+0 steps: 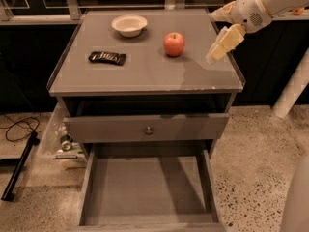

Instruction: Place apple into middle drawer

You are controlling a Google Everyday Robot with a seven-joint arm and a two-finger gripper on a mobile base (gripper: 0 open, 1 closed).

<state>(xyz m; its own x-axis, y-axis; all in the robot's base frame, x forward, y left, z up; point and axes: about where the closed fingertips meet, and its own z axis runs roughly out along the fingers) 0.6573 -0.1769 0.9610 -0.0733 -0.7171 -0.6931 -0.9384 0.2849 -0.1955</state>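
Observation:
The red apple stands upright on the grey cabinet top, right of centre. The middle drawer is pulled out below, a wide shallow grey box with a bare floor. My gripper hovers over the right edge of the cabinet top, to the right of the apple and a short gap from it. Its pale fingers are spread open, pointing left toward the apple, and hold nothing.
A white bowl sits at the back of the top and a dark snack bar at the left. The knob drawer is above the open one. A bin with bottles and a cable lie on the floor at left.

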